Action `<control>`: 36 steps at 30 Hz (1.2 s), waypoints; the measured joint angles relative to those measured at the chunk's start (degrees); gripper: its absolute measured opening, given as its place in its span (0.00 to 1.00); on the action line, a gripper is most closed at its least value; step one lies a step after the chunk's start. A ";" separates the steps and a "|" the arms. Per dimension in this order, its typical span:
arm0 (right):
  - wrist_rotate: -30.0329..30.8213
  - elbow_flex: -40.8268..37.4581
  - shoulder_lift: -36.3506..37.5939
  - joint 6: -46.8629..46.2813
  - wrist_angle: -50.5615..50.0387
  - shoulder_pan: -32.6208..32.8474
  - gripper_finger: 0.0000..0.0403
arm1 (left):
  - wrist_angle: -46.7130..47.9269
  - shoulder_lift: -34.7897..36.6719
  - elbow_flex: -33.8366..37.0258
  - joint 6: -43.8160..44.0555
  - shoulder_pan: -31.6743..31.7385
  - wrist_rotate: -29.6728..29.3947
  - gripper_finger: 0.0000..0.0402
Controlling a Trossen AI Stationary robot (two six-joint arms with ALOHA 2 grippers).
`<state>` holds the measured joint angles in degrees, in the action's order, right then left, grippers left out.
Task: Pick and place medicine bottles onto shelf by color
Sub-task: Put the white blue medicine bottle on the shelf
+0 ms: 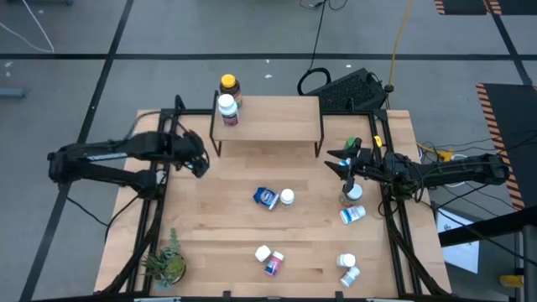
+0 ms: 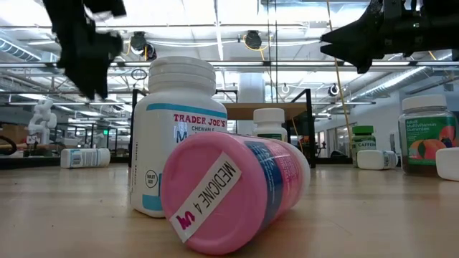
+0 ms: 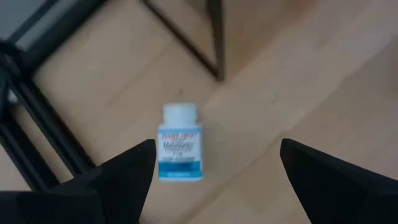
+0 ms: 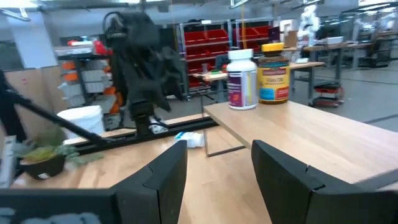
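Observation:
The shelf [image 1: 267, 122] stands at the table's far middle. On its left end stand an amber yellow-capped bottle [image 1: 229, 85] and a white pink-labelled bottle [image 1: 226, 110]. My left gripper [image 1: 198, 162] hovers open left of the shelf, pointing steeply down over a white blue-labelled bottle [image 3: 180, 144] that lies on its side on the table. My right gripper [image 1: 339, 160] waits open and level at the shelf's right end, with nothing between its fingers [image 4: 219, 149]. Other medicine bottles lie about the table: a blue one [image 1: 266, 198], a white one [image 1: 287, 197], and several at the near and right sides.
A small potted plant [image 1: 166, 264] stands at the near left corner. The shelf's black leg [image 3: 214, 37] stands just beyond the lying bottle. A pink bottle [image 2: 229, 190] lies beside an upright white one [image 2: 179, 136] near the front edge. Black frame rails [image 1: 151, 210] run along both table sides.

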<state>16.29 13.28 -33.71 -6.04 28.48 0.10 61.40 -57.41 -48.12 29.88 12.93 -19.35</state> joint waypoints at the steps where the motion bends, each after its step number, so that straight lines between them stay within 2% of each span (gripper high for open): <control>1: -0.11 0.00 -0.02 0.02 0.04 0.00 0.44 | -1.37 -0.88 1.80 0.05 0.48 0.00 0.89; 7: -0.13 0.02 -0.04 1.13 0.42 0.02 0.44 | -4.71 -6.08 7.47 0.48 4.94 0.01 0.96; 22: -1.62 0.02 -0.04 3.35 0.86 0.02 0.44 | -8.98 -17.15 7.68 -1.88 13.65 0.68 0.97; 27: -2.59 0.01 -0.04 2.11 0.86 0.01 0.44 | -14.26 -18.36 10.11 -4.96 15.26 6.14 0.97; 31: -3.13 0.02 -0.04 1.25 0.94 0.02 0.44 | -17.36 -18.33 12.57 -6.79 16.29 7.49 0.97; 36: -3.13 0.01 -0.04 1.14 0.97 0.02 0.44 | -22.14 -18.36 15.00 -8.86 16.14 14.99 0.93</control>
<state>13.17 13.28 -33.76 -4.91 29.45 0.12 39.26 -75.77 -33.12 21.02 29.06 -4.36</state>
